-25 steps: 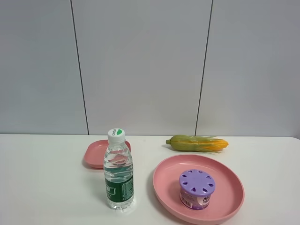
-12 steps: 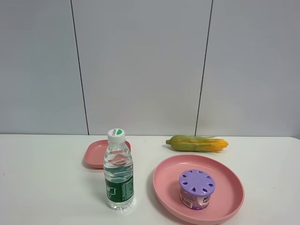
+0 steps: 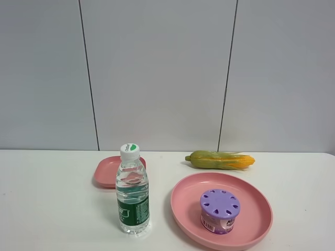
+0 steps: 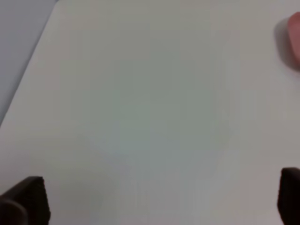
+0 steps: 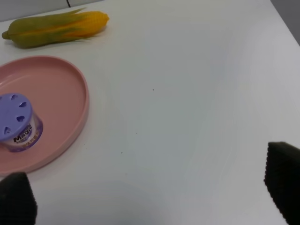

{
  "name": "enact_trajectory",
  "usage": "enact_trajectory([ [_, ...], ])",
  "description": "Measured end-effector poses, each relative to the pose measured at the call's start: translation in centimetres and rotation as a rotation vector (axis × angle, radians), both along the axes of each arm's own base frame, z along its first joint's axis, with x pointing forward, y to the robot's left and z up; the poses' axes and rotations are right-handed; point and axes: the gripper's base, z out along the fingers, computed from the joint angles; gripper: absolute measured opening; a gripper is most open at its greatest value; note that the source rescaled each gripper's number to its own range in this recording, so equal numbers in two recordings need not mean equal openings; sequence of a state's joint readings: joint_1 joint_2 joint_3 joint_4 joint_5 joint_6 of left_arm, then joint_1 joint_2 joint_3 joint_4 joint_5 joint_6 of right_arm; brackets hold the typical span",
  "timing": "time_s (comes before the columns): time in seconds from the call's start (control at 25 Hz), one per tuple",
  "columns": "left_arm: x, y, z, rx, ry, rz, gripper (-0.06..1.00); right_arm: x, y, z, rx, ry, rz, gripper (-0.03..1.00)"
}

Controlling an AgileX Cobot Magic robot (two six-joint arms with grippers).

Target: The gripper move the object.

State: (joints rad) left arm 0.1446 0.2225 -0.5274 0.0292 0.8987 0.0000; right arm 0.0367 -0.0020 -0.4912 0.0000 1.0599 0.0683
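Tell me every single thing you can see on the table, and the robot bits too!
Can: one, purple lid with white-and-purple label, standing upright on the round plate.
Round plate: one, pink, front right of the table.
Bottle: one, clear with green label and white cap, upright at front, left of the round plate.
Small plate: one, pink, behind the bottle.
Corn: one, green and yellow, lying behind the round plate.
Table: one, white, under everything.
Wall: grey panels, behind the table.
Left gripper: one, black fingers wide apart, over bare table.
Right gripper: one, black fingers wide apart, to the right of the round plate, holding nothing.
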Motion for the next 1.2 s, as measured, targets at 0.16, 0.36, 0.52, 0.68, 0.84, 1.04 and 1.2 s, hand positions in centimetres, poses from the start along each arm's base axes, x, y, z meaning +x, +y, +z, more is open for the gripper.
enact_trajectory([
  [0.16,0.0,0.0,0.0,-0.006,0.005,-0.002,1.0,0.0,0.0,0.0,0.0,0.0,0.0,1.0],
  [0.36,0.0,0.0,-0.1,-0.012,0.007,0.002,1.0,0.0,0.0,0.0,0.0,0.0,0.0,1.0],
  [0.52,0.0,0.0,-0.1,-0.012,0.007,0.002,1.0,0.0,0.0,0.0,0.0,0.0,0.0,1.0],
  [0.68,0.0,0.0,-0.1,-0.012,0.007,0.002,1.0,0.0,0.0,0.0,0.0,0.0,0.0,1.0],
  [0.84,-0.1,0.0,-0.1,0.0,0.017,-0.006,1.0,0.0,0.0,0.0,0.0,0.0,0.0,1.0],
  [1.04,-0.3,-0.1,-0.1,0.01,0.009,-0.011,1.0,0.0,0.0,0.0,0.0,0.0,0.0,1.0],
  [1.2,-1.4,-0.2,0.1,0.019,-0.055,-0.011,1.0,0.0,0.0,0.0,0.0,0.0,0.0,1.0],
])
